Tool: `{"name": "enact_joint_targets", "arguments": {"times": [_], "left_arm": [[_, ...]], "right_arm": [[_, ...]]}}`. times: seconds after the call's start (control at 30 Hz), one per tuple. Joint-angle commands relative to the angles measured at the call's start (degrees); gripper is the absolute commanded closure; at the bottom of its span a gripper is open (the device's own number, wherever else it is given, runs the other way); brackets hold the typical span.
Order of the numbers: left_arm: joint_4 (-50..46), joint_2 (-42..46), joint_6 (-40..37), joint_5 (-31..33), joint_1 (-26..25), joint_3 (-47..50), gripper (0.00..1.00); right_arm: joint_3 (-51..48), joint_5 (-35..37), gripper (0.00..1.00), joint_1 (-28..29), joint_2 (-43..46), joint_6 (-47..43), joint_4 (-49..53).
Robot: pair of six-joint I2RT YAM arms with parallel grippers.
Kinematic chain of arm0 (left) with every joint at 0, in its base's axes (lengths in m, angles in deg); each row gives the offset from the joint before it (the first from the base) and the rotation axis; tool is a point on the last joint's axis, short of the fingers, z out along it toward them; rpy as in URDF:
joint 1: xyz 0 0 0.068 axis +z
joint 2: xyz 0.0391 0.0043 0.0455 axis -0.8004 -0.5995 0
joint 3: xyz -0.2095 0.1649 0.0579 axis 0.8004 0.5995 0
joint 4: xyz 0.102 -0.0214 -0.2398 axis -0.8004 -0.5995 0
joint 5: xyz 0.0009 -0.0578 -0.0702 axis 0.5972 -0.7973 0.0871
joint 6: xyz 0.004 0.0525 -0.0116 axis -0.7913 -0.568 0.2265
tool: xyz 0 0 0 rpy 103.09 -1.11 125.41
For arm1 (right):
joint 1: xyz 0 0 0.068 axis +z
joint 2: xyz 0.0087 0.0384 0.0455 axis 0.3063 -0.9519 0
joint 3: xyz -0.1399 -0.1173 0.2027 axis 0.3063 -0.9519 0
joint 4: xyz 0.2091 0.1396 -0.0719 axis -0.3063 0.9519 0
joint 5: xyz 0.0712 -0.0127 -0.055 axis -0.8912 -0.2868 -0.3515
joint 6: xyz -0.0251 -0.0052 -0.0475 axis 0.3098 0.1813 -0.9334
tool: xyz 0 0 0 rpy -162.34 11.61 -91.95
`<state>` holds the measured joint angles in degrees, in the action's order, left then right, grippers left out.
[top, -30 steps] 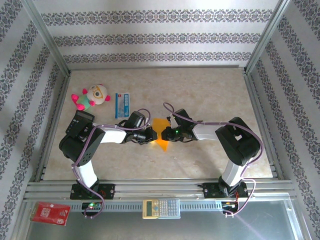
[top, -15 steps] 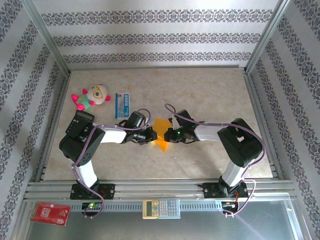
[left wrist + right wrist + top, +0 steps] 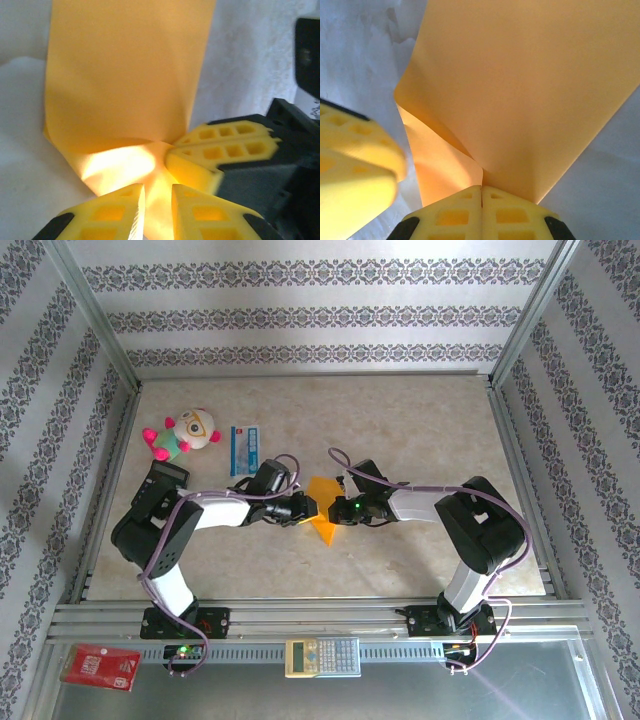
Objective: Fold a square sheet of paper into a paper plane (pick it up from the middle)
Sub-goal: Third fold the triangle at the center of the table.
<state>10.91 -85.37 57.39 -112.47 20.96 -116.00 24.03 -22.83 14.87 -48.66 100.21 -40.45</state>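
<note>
Your right gripper [image 3: 481, 207] is pinched tight on the square sheet of paper [image 3: 324, 529], lying mid-table [image 3: 420, 420] between both grippers. Left gripper [image 3: 158, 212]: jaws slightly parted, paper in the gap.

Walls [image 3: 320, 315]: white, with grey floral bands, closing in the far, left and right sides.
Frame [image 3: 98, 328]: aluminium posts slanting at both far corners, rails along the near edge.
Table top [image 3: 420, 420]: beige, marbled, matte.
Light: soft and even.
</note>
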Motion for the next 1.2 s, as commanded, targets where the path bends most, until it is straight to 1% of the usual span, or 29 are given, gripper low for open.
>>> {"name": "enact_joint_targets", "arguments": {"times": [0.0, 0.17, 0.27, 0.4, 0.67, 0.83, 1.03, 1.17], "left_arm": [[3.11, 2.65, 2.96, -1.3, -1.49, 2.69, 0.79], [5.94, 1.89, 5.21, -1.73, -4.34, 4.32, 0.86], [8.78, -0.04, 6.66, -2.55, -5.81, 4.33, 0.88], [9.5, -2.3, 6.96, -2.11, -6.98, 3.76, 0.88], [8.43, -5.06, 6.08, -1.24, -7.43, 2.96, 0.87], [6.23, -4.17, 5.03, -0.26, -7.52, 2.94, 0.83], [10.32, -0.83, 7.4, -0.82, -7.86, 5.34, 0.83], [11.62, -0.47, 8.49, -0.88, -8.7, 6.32, 0.84]], "right_arm": [[-0.9, 3.93, 0.98, -0.98, -1.59, -1.26, 4.15], [-1.34, 4.12, 0.99, -0.99, -1.54, -0.97, 3.61], [-1.29, 4.06, 0.99, -0.98, -1.54, -0.94, 3.49], [-1.34, 4.0, 0.99, -1.0, -1.45, -0.85, 3.43], [-1.68, 3.69, 0.99, -0.93, -1.76, -0.5, 2.78], [-2.3, 3.84, 0.99, -0.89, -1.42, -0.3, 2.63], [-2.34, 3.82, 0.99, -0.98, -1.08, -0.28, 2.63], [-2.42, 3.78, 0.99, -0.98, -1.22, -0.19, 2.41]]}}
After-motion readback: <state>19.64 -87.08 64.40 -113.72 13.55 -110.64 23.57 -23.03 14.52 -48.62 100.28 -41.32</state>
